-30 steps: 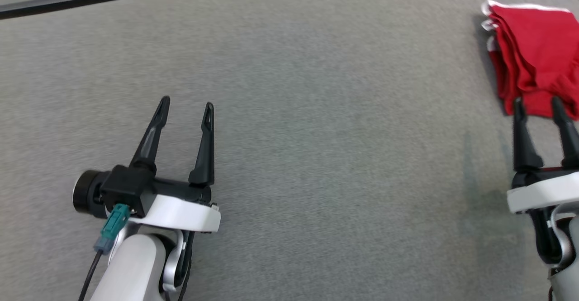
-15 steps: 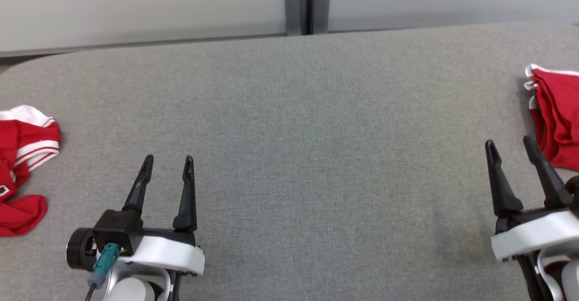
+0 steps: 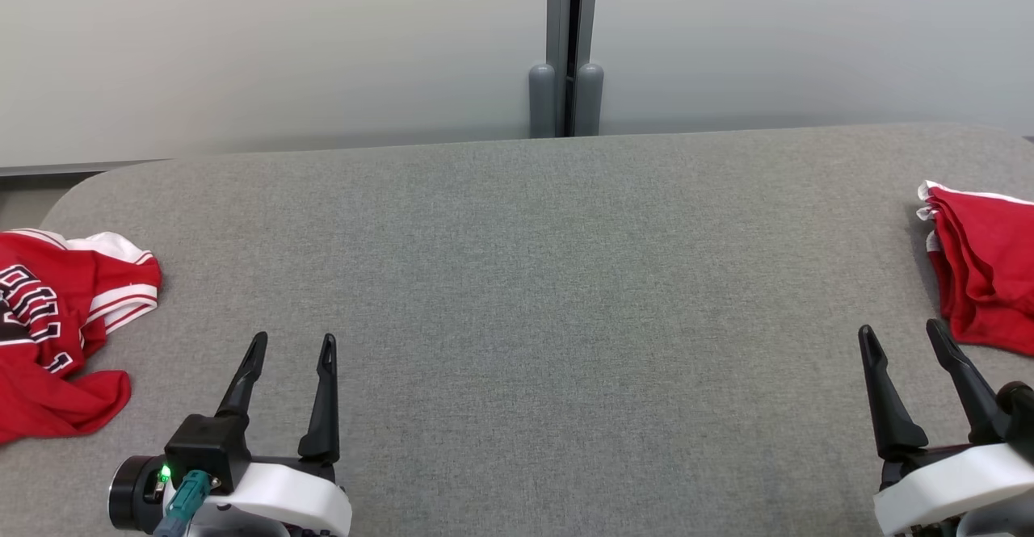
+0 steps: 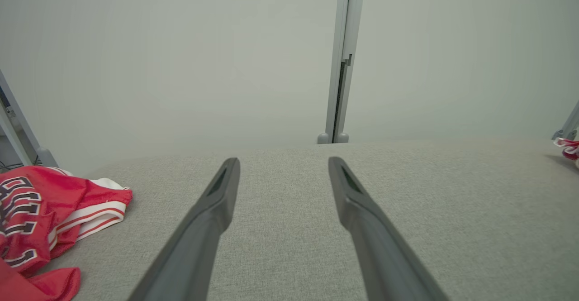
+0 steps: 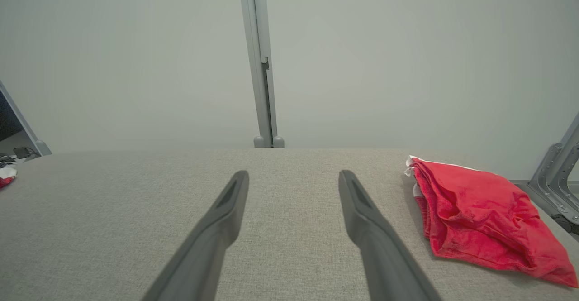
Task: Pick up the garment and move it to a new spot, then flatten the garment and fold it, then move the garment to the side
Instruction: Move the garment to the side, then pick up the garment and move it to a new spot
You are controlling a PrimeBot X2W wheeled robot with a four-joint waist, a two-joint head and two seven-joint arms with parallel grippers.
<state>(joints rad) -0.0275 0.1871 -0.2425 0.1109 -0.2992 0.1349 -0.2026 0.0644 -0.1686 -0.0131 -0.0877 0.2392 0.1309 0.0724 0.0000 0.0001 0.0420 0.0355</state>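
Observation:
A folded red garment (image 3: 981,278) with white trim lies at the table's right edge, also in the right wrist view (image 5: 479,210). A crumpled red jersey (image 3: 56,327) with white bands and lettering lies at the left edge, seen too from the left wrist (image 4: 40,215). My left gripper (image 3: 292,346) hovers open and empty over bare cloth to the right of the jersey (image 4: 284,160). Near the front right my right gripper (image 3: 901,327) is open and empty (image 5: 294,173), a short way left of the folded garment and not touching it.
The grey cloth-covered table (image 3: 549,278) stretches wide between the two garments. Pale wall panels with a grey post (image 3: 565,101) stand behind its far edge. A metal frame (image 5: 556,174) rises past the table's right end.
The head camera has tilted up, bringing the wall and the left jersey into the picture. The right fingertips, earlier at the folded garment's near edge, now stand clear of it. Both grippers stay open.

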